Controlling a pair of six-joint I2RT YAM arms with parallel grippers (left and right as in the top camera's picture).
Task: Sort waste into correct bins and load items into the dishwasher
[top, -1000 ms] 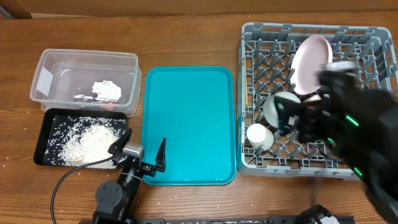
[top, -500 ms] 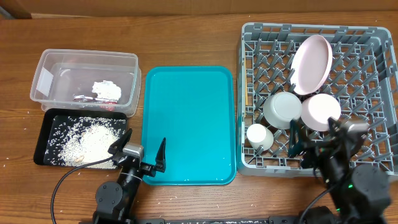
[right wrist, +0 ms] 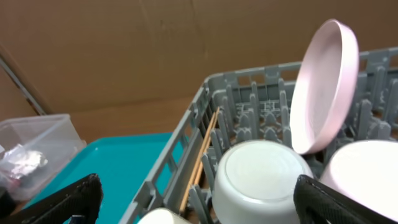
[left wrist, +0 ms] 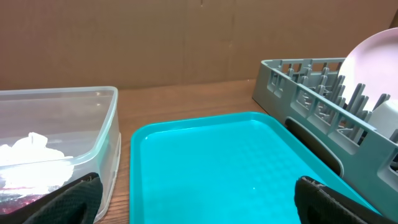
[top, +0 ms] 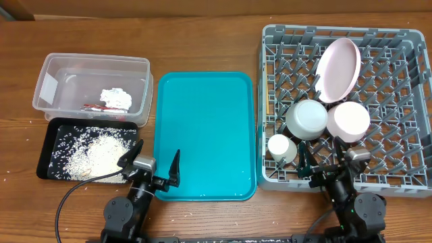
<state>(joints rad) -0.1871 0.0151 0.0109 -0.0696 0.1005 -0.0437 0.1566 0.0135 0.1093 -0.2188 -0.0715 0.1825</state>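
Left gripper point(top: 154, 163): released, fingers spread wide with nothing between them; it sits at the lower left of the overhead frame, over the near left corner of the teal tray point(top: 202, 121).
Right gripper point(top: 331, 162): released too, fingers wide apart and gripping nothing, at the lower right of the frame over the near edge of the dish rack point(top: 304, 30).
Dish rack: large grey grid of pegs filling the right side of the table point(top: 202, 40), just beside the teal tray.
Plate point(top: 339, 67): stands on edge among the pegs in the upper middle of the rack, leaning.
Bowls: one point(top: 307, 119) sits bottom up below the plate; the other point(top: 348, 120) is right beside it on the right.
Cup point(top: 280, 147): in the rack's lower left part, near the left bowl.
Chopsticks point(right wrist: 200, 162): lying together along the inside of the rack's left wall.
Clear tub point(top: 94, 59): upper left of the frame, with the red and white wrapper point(top: 111, 99) inside.
Black tray point(top: 44, 152): just below the tub, with rice point(top: 94, 156) heaped in it.
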